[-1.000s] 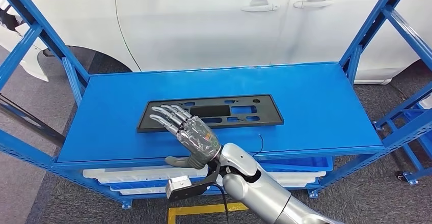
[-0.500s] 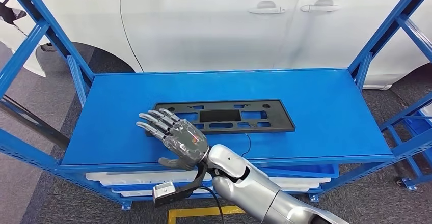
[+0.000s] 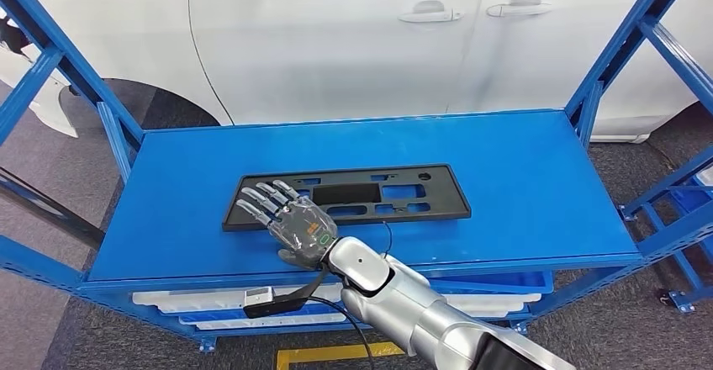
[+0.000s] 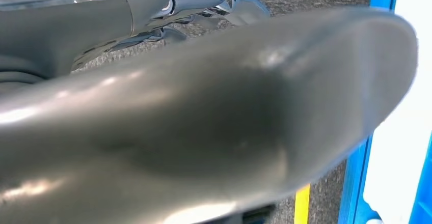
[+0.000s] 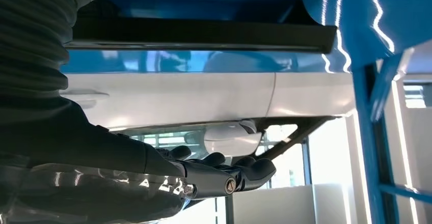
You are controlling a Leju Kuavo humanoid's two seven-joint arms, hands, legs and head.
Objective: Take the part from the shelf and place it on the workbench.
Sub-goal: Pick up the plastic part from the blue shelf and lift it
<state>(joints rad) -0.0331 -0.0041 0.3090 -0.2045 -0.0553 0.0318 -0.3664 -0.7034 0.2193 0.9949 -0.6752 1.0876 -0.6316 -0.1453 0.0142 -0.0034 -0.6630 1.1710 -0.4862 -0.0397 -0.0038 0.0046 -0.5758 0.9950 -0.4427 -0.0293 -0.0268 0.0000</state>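
The black part (image 3: 346, 195), a flat rectangular panel with cut-outs, lies flat near the middle of the blue shelf (image 3: 521, 177), its long side running from 9 to 3 o'clock. The right hand (image 3: 290, 221) hovers over the panel's 9 o'clock end, fingers (image 3: 256, 202) stretched out and spread apart, holding nothing; whether the fingertips touch the panel cannot be told. Compared with half a second ago, the whole scene has shifted with the camera, and the hand is now lower over the shelf. The left hand (image 4: 204, 127) appears as a blurred grey mass close to its wrist camera, so its state cannot be told. A white car (image 3: 336, 42) stands behind the shelf at 12 o'clock.
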